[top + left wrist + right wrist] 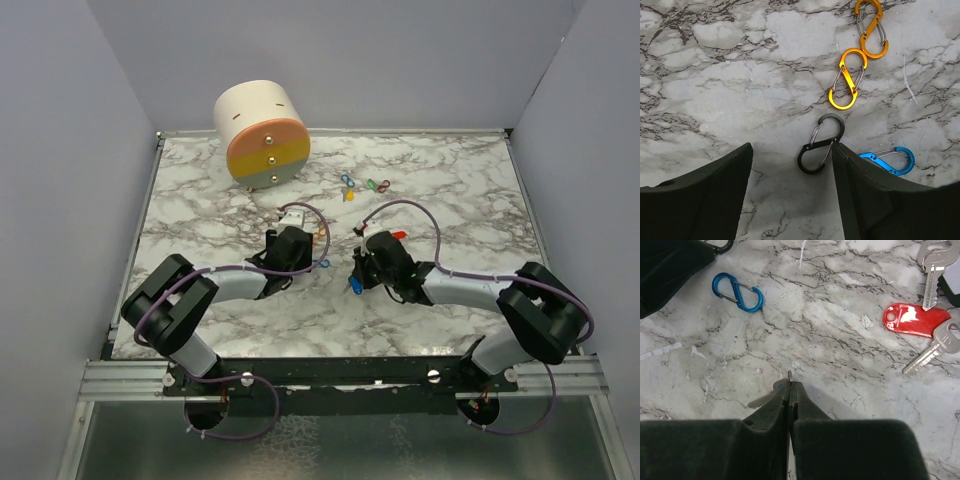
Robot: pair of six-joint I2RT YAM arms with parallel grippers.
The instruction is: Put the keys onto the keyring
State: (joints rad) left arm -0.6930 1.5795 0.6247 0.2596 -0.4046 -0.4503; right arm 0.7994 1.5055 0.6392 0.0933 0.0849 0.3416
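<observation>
Progress looked early. From above, small coloured clips (pixel 349 195) lay loose toward the far edge, none joined. Left wrist view showed the left gripper (pixel 791 150) spread open around a black clip (pixel 821 144), holding nothing. The right wrist view revealed the right gripper (pixel 790 390) clenched on one key (pixel 762 400), near a red tag (pixel 916 320).

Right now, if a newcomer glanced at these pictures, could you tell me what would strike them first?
Likely the big cream drum with its orange, yellow and grey face, at the far left of the marble table. Then the black clip lying between the jaws of the open left gripper, with two orange clips beyond it. The right gripper is shut on a small key, with a red tag beyond.
</observation>
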